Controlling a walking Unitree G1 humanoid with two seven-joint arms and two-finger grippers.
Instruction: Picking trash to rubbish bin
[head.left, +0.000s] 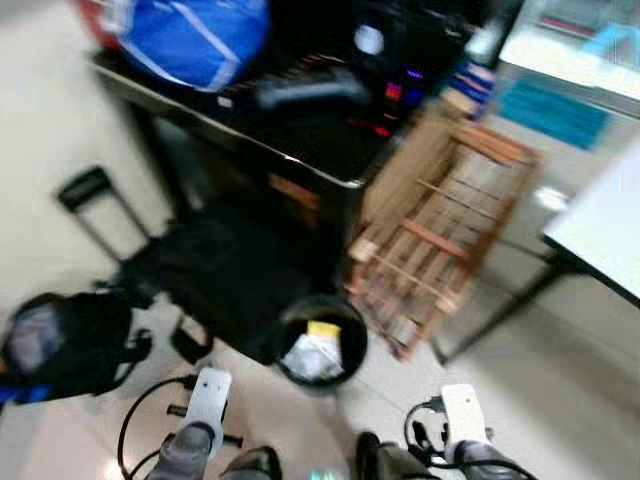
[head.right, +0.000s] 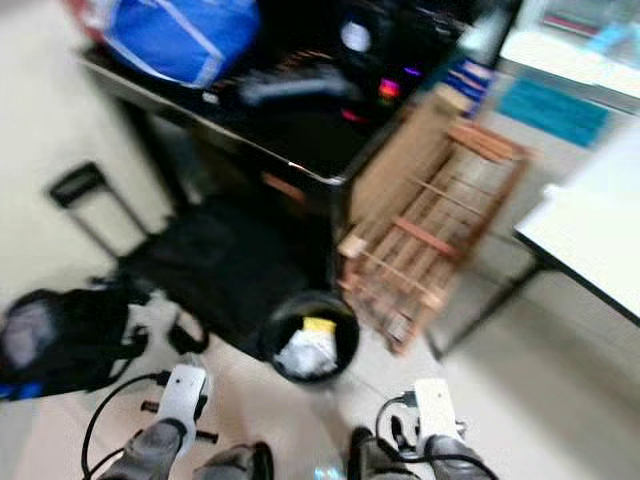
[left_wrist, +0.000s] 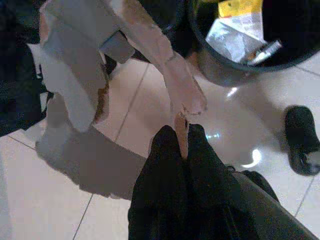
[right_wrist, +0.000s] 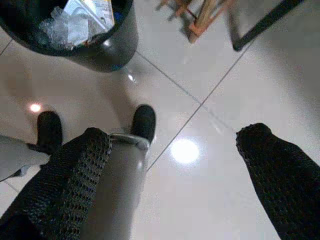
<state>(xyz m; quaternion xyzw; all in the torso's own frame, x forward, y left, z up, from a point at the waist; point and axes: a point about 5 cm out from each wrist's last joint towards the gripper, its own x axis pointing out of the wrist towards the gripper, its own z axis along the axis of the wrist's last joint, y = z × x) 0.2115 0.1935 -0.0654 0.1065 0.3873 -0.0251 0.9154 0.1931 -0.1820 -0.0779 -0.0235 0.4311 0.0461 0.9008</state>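
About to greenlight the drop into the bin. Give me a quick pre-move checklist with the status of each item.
1. Left gripper holds the trash: ok, fingers shut on a torn piece of cardboard.
2. Bin in view and open-topped: ok, it stands on the floor ahead, between the two arms.
3. Room in the bin: ok, the paper scraps inside sit below the rim.
4. Cardboard over the bin mouth: not ok, it hangs over the floor tiles beside the bin.
5. Right gripper free: ok, fingers open, holding nothing.
6. Image sharp enough for aiming: not ok, head views are blurred.
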